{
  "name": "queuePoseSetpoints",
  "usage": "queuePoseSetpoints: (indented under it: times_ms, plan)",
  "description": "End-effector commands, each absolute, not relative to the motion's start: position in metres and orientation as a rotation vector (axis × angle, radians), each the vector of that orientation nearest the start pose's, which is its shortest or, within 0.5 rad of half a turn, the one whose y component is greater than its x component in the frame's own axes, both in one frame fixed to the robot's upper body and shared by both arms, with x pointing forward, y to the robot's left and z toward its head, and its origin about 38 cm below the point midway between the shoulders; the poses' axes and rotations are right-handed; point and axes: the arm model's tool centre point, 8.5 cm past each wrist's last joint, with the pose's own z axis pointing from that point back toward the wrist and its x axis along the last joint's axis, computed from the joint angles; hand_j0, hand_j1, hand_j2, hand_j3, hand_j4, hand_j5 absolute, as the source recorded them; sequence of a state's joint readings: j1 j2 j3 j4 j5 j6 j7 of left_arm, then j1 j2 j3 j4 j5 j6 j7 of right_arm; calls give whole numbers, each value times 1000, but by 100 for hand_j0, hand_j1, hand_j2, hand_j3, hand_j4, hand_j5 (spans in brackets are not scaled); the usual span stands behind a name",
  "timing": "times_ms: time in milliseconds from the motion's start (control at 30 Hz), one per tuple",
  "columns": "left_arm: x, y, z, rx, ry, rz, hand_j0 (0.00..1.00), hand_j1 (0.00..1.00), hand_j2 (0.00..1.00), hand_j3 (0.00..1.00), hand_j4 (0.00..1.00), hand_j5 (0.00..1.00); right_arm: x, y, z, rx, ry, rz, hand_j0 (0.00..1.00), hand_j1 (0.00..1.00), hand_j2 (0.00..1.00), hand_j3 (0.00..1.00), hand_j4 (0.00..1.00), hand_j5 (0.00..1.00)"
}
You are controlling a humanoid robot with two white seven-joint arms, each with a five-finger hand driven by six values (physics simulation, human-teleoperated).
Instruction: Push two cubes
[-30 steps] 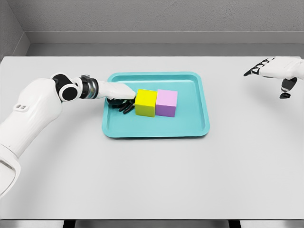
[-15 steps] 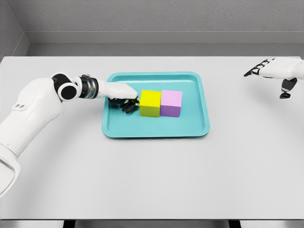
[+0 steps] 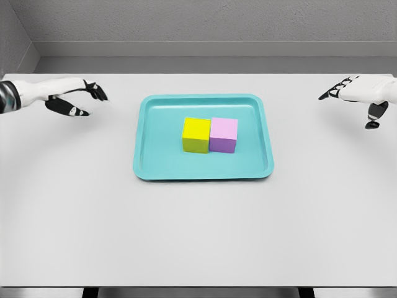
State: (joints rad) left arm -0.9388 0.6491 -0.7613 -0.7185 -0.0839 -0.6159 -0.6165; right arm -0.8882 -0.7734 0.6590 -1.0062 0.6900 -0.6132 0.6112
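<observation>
Head view, left hand (image 3: 68,98) open, right hand (image 3: 360,93) open

Matt smooth cubes (image 3: 209,135), matt teal tray (image 3: 161,167)

Teal tray (image 3: 144,155) — rectangular, rounded corners, raised rim — sits flat on the white table (image 3: 198,236), a little above the table's centre, long sides parallel to the near edge. The table surface is plain and matte. Behind its far edge: grey wall (image 3: 205,22), with a darker strip running along the base.
</observation>
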Motion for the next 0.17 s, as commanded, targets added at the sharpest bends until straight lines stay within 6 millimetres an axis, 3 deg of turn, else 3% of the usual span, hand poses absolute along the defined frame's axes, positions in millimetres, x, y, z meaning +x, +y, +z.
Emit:
queuePoseSetpoints:
  times_ms: [0, 133]
  plan:
    - [519, 394, 199, 272, -1291, -1544, 100, 100, 100, 100, 100, 100, 502, -400, 224, -685, -892, 2074, 100, 100, 100, 100, 100, 100]
    - [518, 382, 185, 235, -1288, -1552, 100, 100, 100, 100, 100, 100, 502, -400, 224, -685, -892, 2074, 100, 100, 100, 100, 100, 100]
